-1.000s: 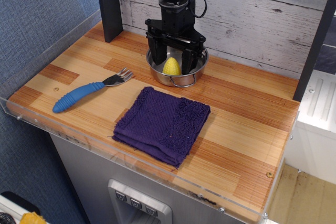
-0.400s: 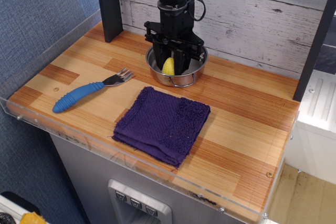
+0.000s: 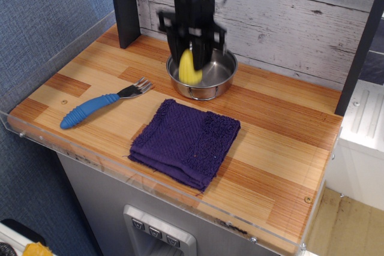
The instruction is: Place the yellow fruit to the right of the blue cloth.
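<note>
The yellow fruit (image 3: 189, 68) is held between the black fingers of my gripper (image 3: 190, 64), lifted just above the bottom of the metal pot (image 3: 215, 75) at the back of the table. The gripper is shut on the fruit; it is motion-blurred. The blue cloth (image 3: 185, 141), dark purple-blue and folded roughly square, lies flat on the wooden table in front of the pot, apart from the gripper.
A fork with a blue handle (image 3: 90, 108) lies left of the cloth. A dark post (image 3: 124, 4) stands at the back left. A clear plastic rim (image 3: 120, 160) runs along the table's front and left edges. Bare wood (image 3: 282, 148) lies right of the cloth.
The gripper closed its fingers around the yellow fruit in the pot and has lifted it upward and slightly left.
</note>
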Robot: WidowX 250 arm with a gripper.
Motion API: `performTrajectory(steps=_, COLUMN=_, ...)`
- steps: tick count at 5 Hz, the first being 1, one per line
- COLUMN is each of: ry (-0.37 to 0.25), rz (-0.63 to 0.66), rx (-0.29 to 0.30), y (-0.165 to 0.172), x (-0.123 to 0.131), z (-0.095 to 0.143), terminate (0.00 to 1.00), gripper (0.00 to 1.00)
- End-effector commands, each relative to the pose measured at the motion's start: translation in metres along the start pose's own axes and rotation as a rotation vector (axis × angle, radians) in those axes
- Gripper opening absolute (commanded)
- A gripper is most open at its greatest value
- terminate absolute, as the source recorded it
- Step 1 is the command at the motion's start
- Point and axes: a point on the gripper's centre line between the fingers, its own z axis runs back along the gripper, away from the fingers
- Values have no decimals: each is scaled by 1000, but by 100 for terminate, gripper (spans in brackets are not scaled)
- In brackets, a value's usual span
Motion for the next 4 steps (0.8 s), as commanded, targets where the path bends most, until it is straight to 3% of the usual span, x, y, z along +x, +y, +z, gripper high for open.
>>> performTrajectory(steps=1, ry=-144, rz=10, rx=15, y=-4, x=-3, z=69, terminate=0, gripper=0)
performTrajectory(steps=4, ry=-108, rz=-122, rx=-42, y=-83, x=-56, z=63, terminate=0, gripper=0)
